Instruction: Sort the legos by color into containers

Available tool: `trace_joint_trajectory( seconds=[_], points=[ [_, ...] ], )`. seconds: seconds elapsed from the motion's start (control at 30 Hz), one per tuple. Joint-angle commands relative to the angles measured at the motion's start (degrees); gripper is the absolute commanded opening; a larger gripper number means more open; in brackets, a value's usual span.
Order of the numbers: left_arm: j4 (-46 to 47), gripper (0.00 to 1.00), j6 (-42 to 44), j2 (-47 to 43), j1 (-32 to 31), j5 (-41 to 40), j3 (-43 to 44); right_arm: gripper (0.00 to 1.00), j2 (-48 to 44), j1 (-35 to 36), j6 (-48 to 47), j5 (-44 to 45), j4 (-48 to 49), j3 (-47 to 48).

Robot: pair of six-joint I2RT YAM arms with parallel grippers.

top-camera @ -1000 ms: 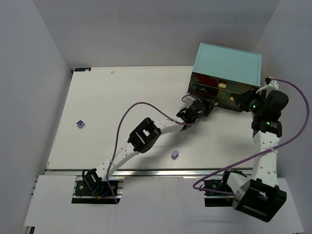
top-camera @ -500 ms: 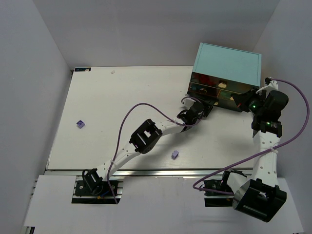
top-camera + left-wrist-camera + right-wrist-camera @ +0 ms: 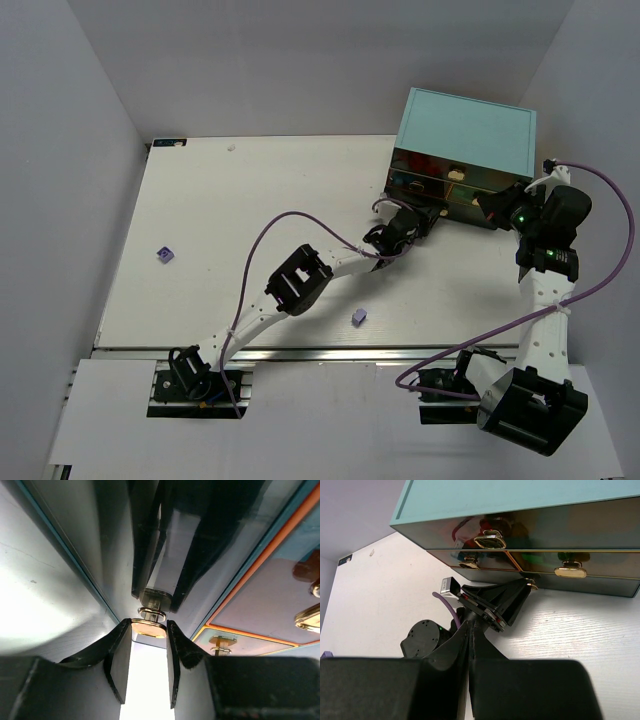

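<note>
Left fingers (image 3: 119,660) pinch the tan drawer handle (image 3: 148,628) between their tips; right fingers (image 3: 456,652) are pressed together.

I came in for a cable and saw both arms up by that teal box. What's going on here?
The robot is sorting bricks by colour into a teal cabinet of drawers. The left tool is closed on a bottom drawer's handle. The right tool is shut with nothing seen in it, near the cabinet's right front. Two lavender legos lie loose on the table, not yet sorted.
</note>
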Motion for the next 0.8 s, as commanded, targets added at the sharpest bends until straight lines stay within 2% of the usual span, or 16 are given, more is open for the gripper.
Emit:
trace_joint_trajectory(
  seconds=[0.0,0.53,0.77],
  points=[
    [1.2,0.22,0.3,-2.3,-0.3,-0.5,-2.2,0.0,-1.2,-0.1,-0.9,-0.2,0.3,0.5],
    [11.6,0.2,1.3,-13.5,-0.3,1.2,-20.7,0.0,-1.5,0.0,-0.6,-1.6,0.8,-0.1],
    [16.6,0.19,1.8,-21.0,-0.3,2.1,-33.7,0.0,-1.4,0.0,-0.4,-2.8,0.7,-0.3]
  ],
)
